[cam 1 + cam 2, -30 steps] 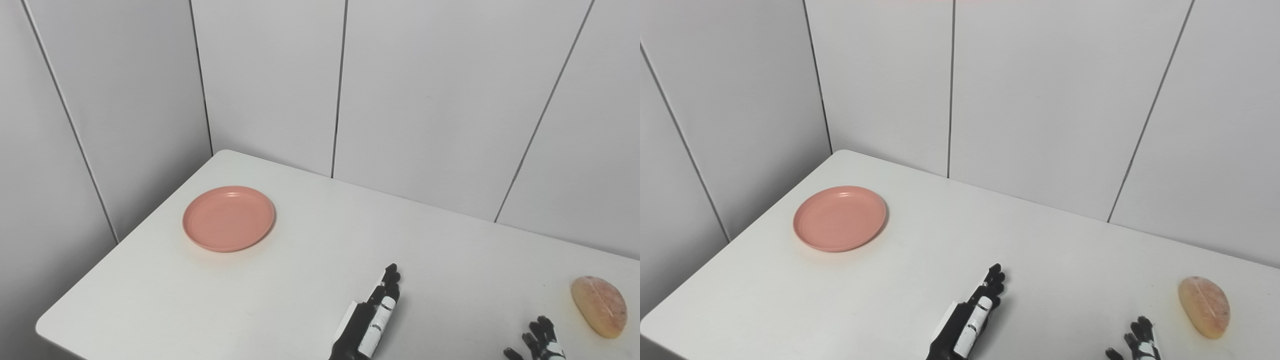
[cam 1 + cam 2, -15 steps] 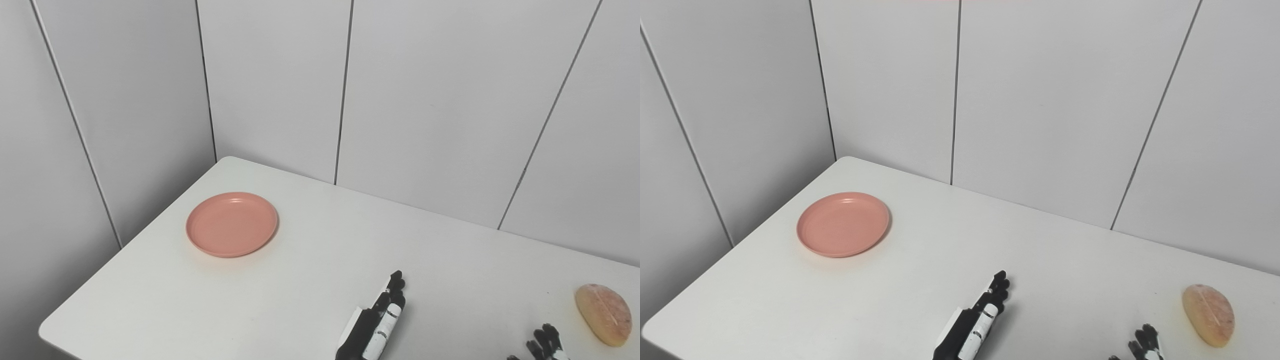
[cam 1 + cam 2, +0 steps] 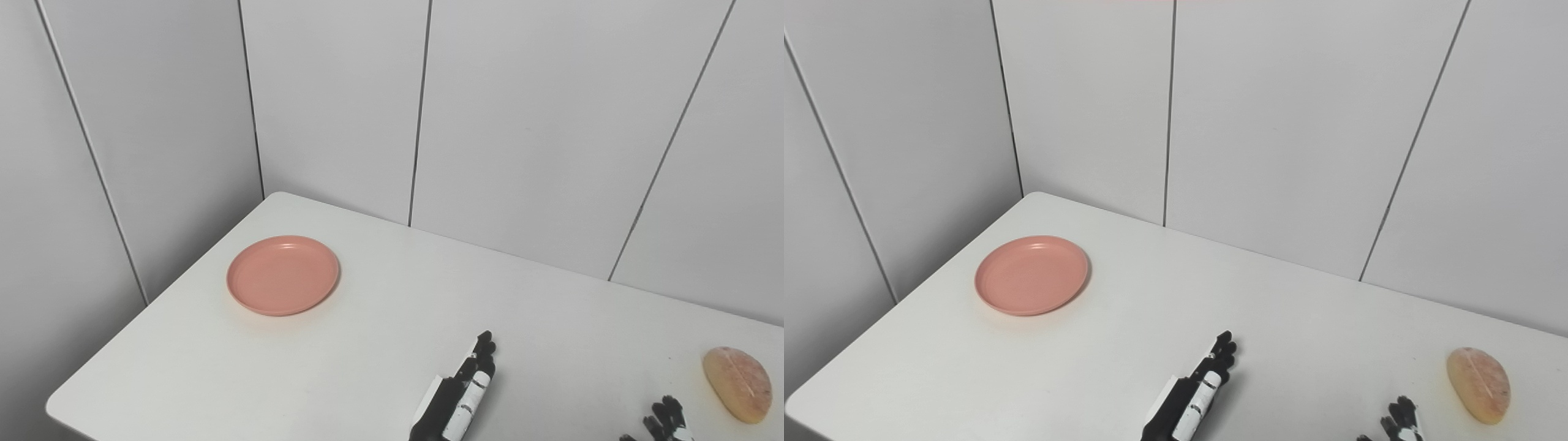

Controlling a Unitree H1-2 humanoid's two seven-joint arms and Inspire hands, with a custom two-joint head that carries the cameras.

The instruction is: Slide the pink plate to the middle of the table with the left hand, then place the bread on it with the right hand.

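Nothing on the table has shifted; only my camera view moved. Left hand, fingers straight, empty, is well apart from the pink plate near the table's left edge. Right hand, state unclear, near bread. Risk: pushing the plate off.

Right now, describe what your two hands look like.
The left hand is black with slim fingers and white panels carrying dark bands along its back. The right hand shows the same black fingers and a white patch; most of it is cut off by the frame.

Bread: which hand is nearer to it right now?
Right. The right hand sits just left of the bread, near the table's front edge; the left hand is farther left, mid-table.
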